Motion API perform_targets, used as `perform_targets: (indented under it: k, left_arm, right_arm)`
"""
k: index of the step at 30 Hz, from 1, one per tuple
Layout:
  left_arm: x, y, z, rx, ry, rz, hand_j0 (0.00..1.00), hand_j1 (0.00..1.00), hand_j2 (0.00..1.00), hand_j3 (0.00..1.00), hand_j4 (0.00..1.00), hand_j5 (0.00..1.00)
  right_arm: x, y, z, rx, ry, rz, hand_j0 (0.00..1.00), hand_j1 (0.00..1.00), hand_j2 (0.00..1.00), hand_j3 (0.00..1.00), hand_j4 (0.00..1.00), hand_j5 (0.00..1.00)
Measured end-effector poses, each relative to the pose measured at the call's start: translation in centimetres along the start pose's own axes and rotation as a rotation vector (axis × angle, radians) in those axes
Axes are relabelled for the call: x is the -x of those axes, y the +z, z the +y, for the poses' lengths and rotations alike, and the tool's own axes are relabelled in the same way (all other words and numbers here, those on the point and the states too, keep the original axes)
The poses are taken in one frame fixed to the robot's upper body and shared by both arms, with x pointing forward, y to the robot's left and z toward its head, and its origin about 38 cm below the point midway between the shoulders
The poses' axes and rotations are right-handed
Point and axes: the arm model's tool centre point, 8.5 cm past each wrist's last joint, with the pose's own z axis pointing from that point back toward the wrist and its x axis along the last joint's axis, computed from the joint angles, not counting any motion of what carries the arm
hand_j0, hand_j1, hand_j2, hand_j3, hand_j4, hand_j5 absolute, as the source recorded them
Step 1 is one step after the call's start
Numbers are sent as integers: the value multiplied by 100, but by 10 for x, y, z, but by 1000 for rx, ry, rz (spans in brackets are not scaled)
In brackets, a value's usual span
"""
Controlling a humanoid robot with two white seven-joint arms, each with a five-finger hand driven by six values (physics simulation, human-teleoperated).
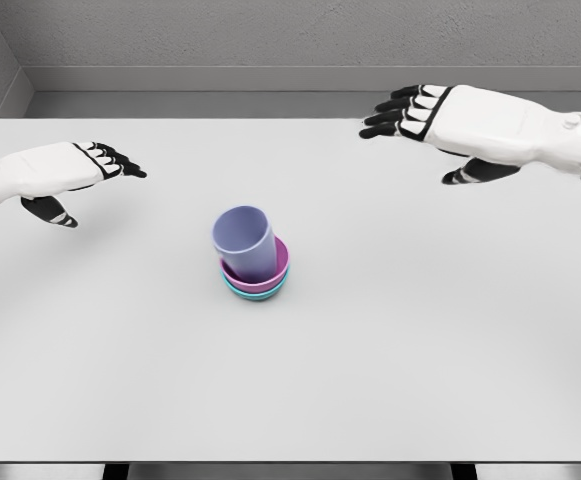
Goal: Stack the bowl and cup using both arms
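A lavender cup sits tilted inside a magenta bowl, which is nested in a teal bowl at the middle of the white table. My left hand hovers at the far left, fingers stretched out flat, well clear of the stack. My right hand hangs over the table's far right part, fingers extended and thumb down, holding nothing. Both hands are apart from the cup and bowls.
The table's far edge faces a grey wall. Nothing else stands on the tabletop besides the stack.
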Motion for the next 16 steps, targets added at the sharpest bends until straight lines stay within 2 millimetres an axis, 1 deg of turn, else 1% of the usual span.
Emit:
perform_targets:
  k: [1, 2, 3, 5, 9, 16]
  left_arm:
    - [0, 0, 0, 1, 0, 1, 100, 100, 100, 100, 100, 100]
    - [0, 0, 0, 1, 0, 1, 100, 100, 100, 100, 100, 100]
    - [1, 1, 0, 1, 0, 2, 100, 100, 100, 100, 100, 100]
    - [1, 1, 0, 1, 1, 1, 100, 100, 100, 100, 100, 100]
    - [1, 1, 0, 1, 2, 1, 100, 100, 100, 100, 100, 100]
    - [-1, 0, 3, -5, -6, -5, 100, 100, 100, 100, 100, 100]
  right_arm:
    - [7, 8, -2, 3, -6, 27, 100, 100, 100, 100, 100, 100]
    - [12, 15, 5, -5, -27, 46, 100, 100, 100, 100, 100, 100]
    - [14, 19, 20, -24, -60, 58, 100, 100, 100, 100, 100, 100]
    - [17, 24, 21, -26, -70, 73, 100, 100, 100, 100, 100, 100]
    - [20, 27, 21, -25, -74, 82, 100, 100, 100, 100, 100, 100]
    - [18, 23, 24, -30, -79, 71, 100, 100, 100, 100, 100, 100]
